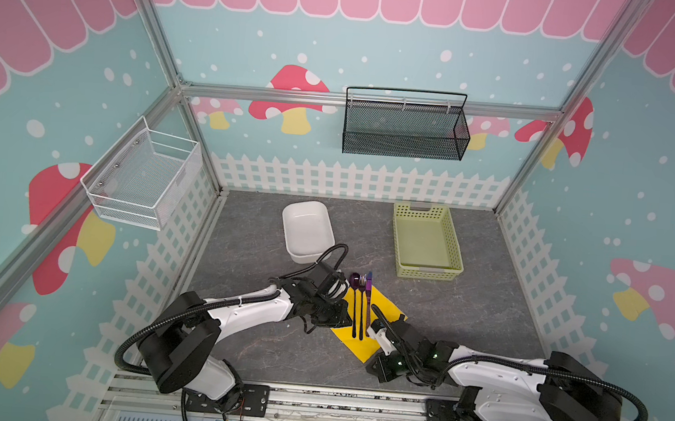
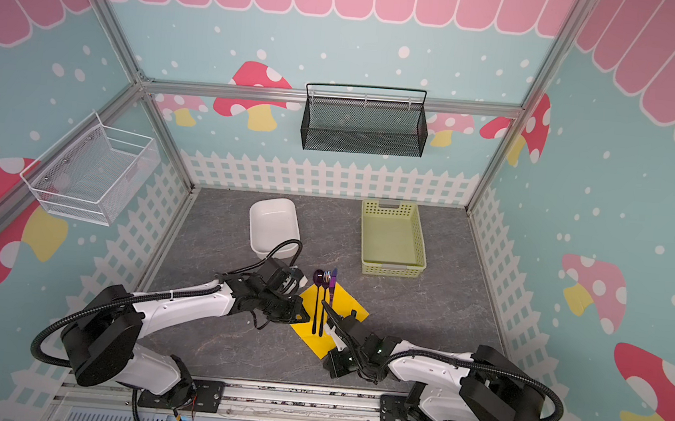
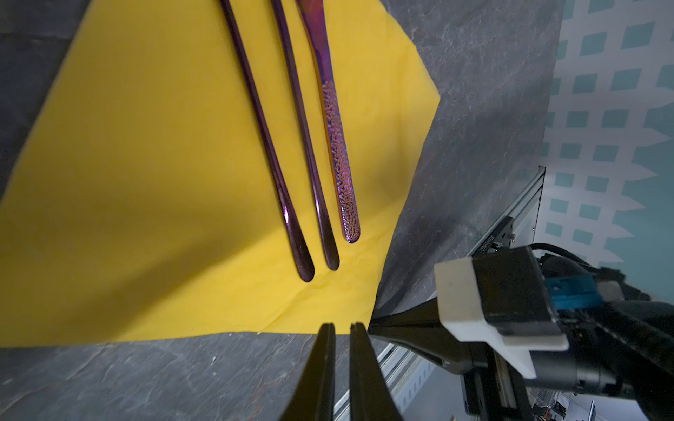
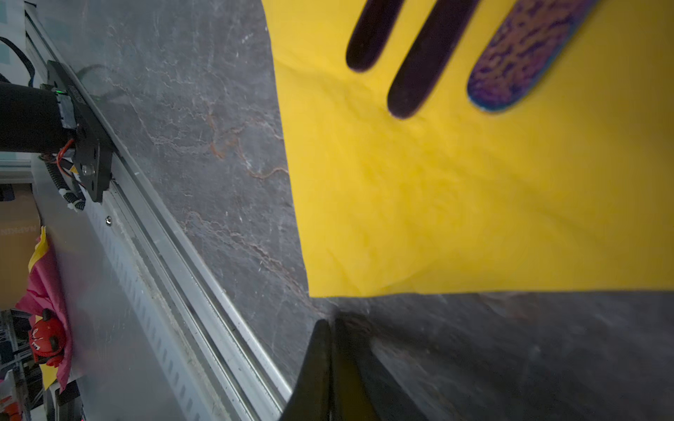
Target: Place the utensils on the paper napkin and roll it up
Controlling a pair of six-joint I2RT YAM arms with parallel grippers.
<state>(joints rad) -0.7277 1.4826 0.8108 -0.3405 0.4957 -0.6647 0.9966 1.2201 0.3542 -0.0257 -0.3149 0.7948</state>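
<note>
While the paper napkin (image 1: 387,307) lies flat and unrolled on the bench (image 1: 464,314), the spoon (image 1: 354,281), fork (image 1: 363,282) and knife (image 1: 368,293) rest side by side on it, heads past its far corner. The left hand (image 3: 342,324) is nearly closed, a slit between its jaws, at the napkin's edge; whether it pinches paper is unclear. The right hand (image 4: 330,320) is fully closed, empty, just off the near corner.

Left wrist view crops 3 utensils (image 3: 308,147) (napkin (image 3: 146,182) corner too).
</note>
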